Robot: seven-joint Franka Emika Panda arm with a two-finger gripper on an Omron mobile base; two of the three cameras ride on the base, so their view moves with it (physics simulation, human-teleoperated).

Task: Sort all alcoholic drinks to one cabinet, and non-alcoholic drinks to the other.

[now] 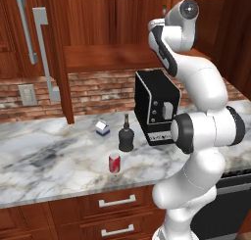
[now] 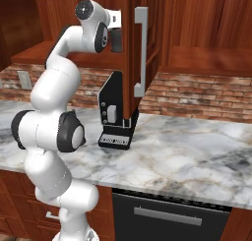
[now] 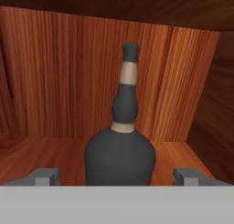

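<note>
While its fingertips [image 3: 45, 176] stood wide apart, the gripper [image 3: 118, 177] flanked a dark bottle [image 3: 121, 150] standing upright on the cabinet shelf [image 3: 36, 157], apparently just released. Placing the first alcoholic drink looked done; next would call for backing straight out, then fetching the second bottle [image 1: 126, 135] from the marble counter [image 1: 49, 156].

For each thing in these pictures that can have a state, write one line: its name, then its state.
Gripper: open, jaws apart either side of a bottle.
Bottle in cabinet: upright on the shelf, not gripped.
Cabinet door: swung open.
Bottle on counter: upright.
Milk carton: upright, top closed.
Soda can: upright.
Drawers: shut.
</note>
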